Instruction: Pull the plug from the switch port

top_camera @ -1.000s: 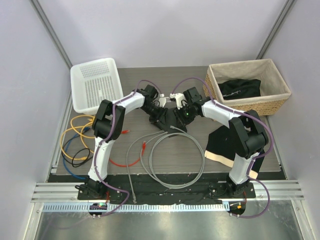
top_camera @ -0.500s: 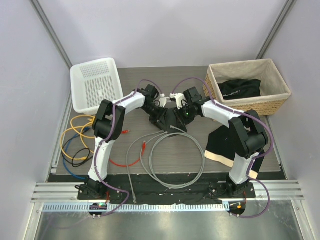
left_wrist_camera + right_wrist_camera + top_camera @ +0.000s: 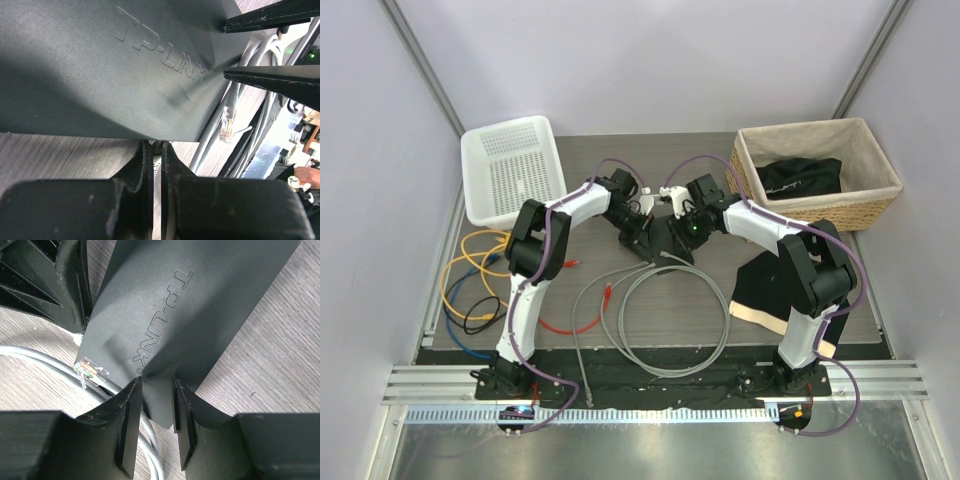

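The switch (image 3: 665, 240) is a flat matte-black box marked TP-LINK, seen close in the left wrist view (image 3: 100, 65) and the right wrist view (image 3: 200, 300). My right gripper (image 3: 156, 390) is part open around one corner of it. My left gripper (image 3: 153, 146) is shut with only a slit between the fingers, its tips against the switch's opposite edge. A clear plug (image 3: 90, 371) on a grey cable (image 3: 665, 310) lies free on the table beside the switch, outside any socket. It also shows in the left wrist view (image 3: 227, 122). The sockets are hidden.
A white plastic basket (image 3: 513, 168) stands at the back left. A wicker basket (image 3: 817, 170) holding a dark cloth stands at the back right. A black-and-cream cloth (image 3: 760, 290) lies by the right arm. Yellow, black and blue cables (image 3: 470, 285) and a red one (image 3: 570, 322) lie at the left.
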You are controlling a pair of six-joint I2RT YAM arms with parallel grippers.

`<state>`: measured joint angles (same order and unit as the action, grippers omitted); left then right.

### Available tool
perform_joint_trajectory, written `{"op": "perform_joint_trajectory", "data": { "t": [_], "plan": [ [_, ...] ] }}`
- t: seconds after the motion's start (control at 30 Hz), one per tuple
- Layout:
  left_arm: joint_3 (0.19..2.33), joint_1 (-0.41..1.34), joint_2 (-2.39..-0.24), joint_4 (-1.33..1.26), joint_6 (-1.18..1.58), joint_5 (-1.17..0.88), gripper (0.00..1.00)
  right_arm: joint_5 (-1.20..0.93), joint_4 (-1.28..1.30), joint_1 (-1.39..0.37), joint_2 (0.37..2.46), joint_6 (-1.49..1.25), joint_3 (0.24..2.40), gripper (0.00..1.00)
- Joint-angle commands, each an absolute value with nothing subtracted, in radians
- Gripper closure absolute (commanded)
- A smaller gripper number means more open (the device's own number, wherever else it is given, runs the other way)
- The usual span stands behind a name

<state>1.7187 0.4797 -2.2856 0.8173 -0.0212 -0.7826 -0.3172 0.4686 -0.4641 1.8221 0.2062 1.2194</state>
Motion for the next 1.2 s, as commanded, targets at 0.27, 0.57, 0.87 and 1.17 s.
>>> {"op": "perform_joint_trajectory", "data": {
  "t": [0.27,0.57,0.87,1.17],
  "plan": [
    [1.732,0.463,-2.359,0.833,-0.114,-0.549,1.0,-0.291,0.515,-0.471,1.875,0.209,1.21,0.62],
    [1.82,0.445,-2.446,0.923,-0.103,-0.672,1.0,-0.29,0.512,-0.474,1.876,0.219,1.221,0.62],
    [1.91,0.442,-2.476,0.971,-0.126,-0.675,1.0,-0.278,0.5,-0.476,1.842,0.229,1.177,0.62],
    [1.949,0.453,-2.485,0.98,-0.129,-0.66,1.0,-0.278,0.494,-0.477,1.842,0.227,1.177,0.62]
  ]
}}
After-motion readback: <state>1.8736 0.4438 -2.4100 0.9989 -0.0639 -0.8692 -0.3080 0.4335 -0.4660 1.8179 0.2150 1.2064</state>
